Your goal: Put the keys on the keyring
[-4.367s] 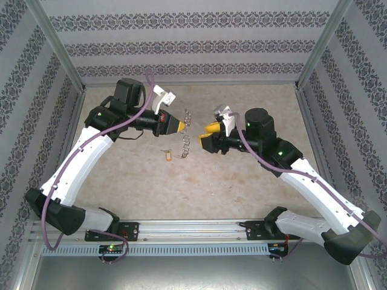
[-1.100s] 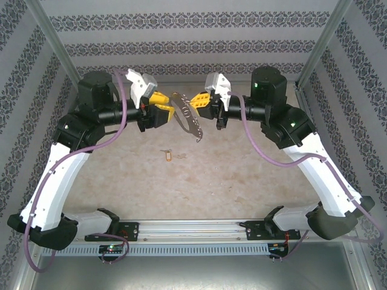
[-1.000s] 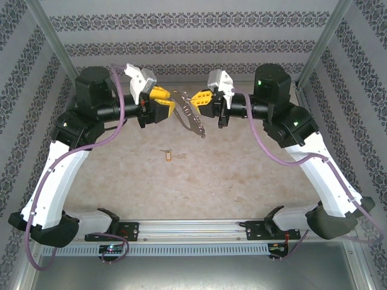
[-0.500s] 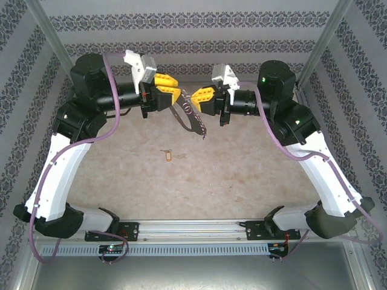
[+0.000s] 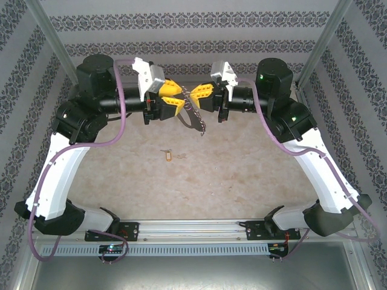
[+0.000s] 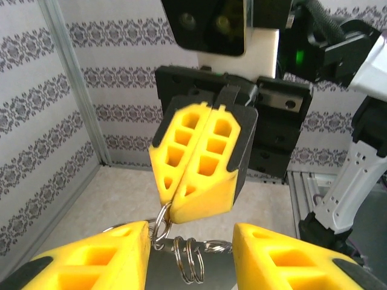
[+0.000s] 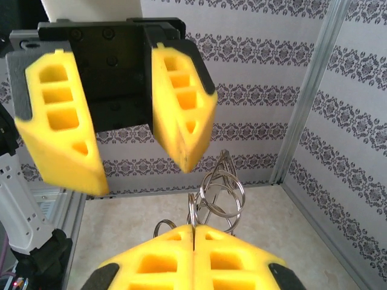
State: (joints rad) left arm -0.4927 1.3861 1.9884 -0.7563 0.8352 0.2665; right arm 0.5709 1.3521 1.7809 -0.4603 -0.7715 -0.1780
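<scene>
High above the table my two grippers face each other, tip to tip. The right gripper (image 5: 194,96) (image 7: 193,232) is shut, pinching a small split ring (image 6: 158,225) at the top of the keys (image 5: 197,120), which hang below as a jagged silver string. My left gripper (image 5: 180,100) (image 6: 192,241) is open; two more rings (image 6: 187,261) and a flat grey blade sit between its fingertips, and its left finger (image 6: 97,257) touches the pinched ring. Several round rings (image 7: 211,198) bunch in front of the right fingers. I cannot tell the keyring apart from them.
A small yellow tag (image 5: 167,156) lies on the beige table below the grippers. Patterned walls and metal corner posts (image 5: 319,42) close in the back and both sides. The arm bases sit on a rail (image 5: 193,228) at the near edge.
The left gripper has moved up, its fingertips still near the right gripper's, opening wider and then narrowing again. The keys still hang from the shut right gripper.
</scene>
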